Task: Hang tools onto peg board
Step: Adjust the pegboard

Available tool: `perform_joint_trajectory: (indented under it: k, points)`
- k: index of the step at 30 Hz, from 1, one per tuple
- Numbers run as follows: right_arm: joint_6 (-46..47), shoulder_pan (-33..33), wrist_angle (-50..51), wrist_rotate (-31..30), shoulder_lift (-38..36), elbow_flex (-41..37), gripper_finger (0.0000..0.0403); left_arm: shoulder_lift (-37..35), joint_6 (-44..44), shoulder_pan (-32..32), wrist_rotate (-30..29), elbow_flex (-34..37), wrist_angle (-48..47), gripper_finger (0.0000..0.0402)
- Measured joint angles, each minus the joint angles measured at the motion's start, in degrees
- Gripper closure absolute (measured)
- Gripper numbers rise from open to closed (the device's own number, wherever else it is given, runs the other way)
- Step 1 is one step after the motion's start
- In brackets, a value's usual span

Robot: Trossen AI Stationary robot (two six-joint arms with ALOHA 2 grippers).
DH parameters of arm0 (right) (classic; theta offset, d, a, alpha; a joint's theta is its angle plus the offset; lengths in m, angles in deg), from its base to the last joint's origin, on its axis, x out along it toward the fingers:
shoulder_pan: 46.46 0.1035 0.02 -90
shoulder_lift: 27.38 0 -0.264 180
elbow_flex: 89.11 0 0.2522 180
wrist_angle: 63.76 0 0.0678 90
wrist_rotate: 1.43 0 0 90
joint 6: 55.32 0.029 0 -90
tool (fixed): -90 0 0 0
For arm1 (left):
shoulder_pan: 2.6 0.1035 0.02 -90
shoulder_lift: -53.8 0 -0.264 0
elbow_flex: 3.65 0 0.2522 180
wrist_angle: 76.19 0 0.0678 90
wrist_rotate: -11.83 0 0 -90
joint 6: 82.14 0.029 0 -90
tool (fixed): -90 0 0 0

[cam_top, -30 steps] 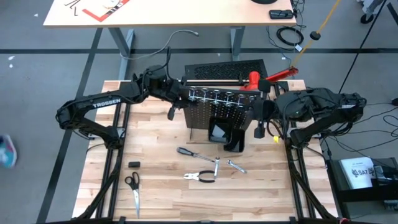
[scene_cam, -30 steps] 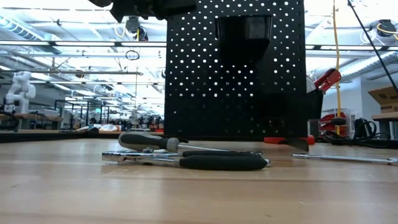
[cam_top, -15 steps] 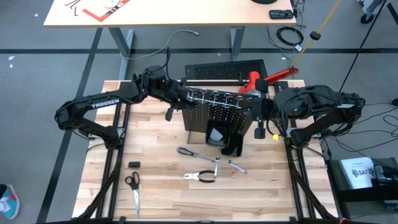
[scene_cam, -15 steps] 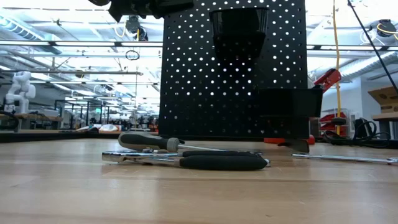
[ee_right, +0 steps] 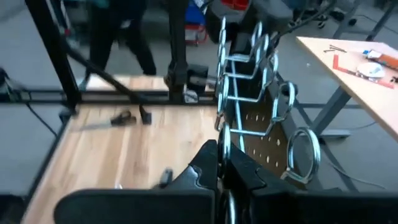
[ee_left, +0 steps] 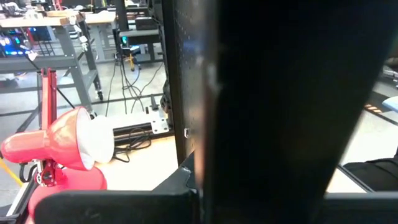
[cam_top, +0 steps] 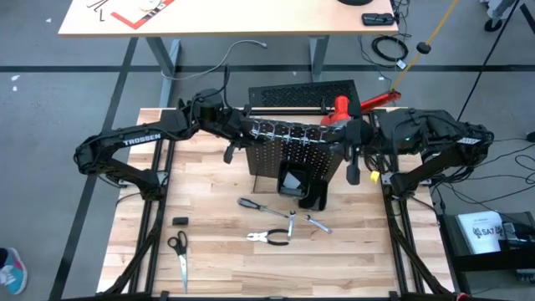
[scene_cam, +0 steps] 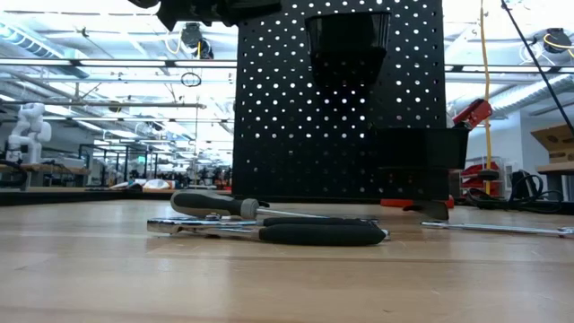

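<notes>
Left gripper clamps the peg board point(cam_top: 292, 150) on its left top edge, right gripper point(cam_top: 349, 138) holds the right end of the silver ring rack. Tools point(cam_top: 280, 224) loose on open table point(cam_top: 217, 209) in front.

The peg board point(cam_top: 288, 150) stands upright across the middle back of the bench point(cam_top: 217, 251), with both arms reaching in at its top corners: the left tool point(cam_top: 249, 127) at the left end, the right tool point(cam_top: 349, 140) at the right end, the left closed on the panel's edge, the right on the wire of the silver rings. The row of silver rings point(ee_right: 249, 93) juts from the upper face, and a black bin point(cam_top: 294, 180) sticks out lower down. In front lie a screwdriver point(cam_top: 255, 206), pliers point(cam_top: 269, 237) and wrenches point(cam_top: 305, 221) (clustered, partly touching). The bench's front left holds only scissors point(cam_top: 179, 255) and a small black block point(cam_top: 180, 221); wide bare wood lies around them. A red lamp point(ee_left: 68, 140) sits close behind the board.
</notes>
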Motion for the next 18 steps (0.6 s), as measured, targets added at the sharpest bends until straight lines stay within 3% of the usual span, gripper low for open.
perform_joint_trajectory:
  k: [9,18]
  points:
    - [6.8,0.0,-0.2,0.5,0.0,-0.1,0.0403,0.0,0.4,0.0,-0.1,0.0,0.0,0.036]
    - [4.2,0.0,-0.2,0.3,0.1,-0.3,0.0403,0.0,0.6,0.1,0.2,0.0,0.0,0.036]
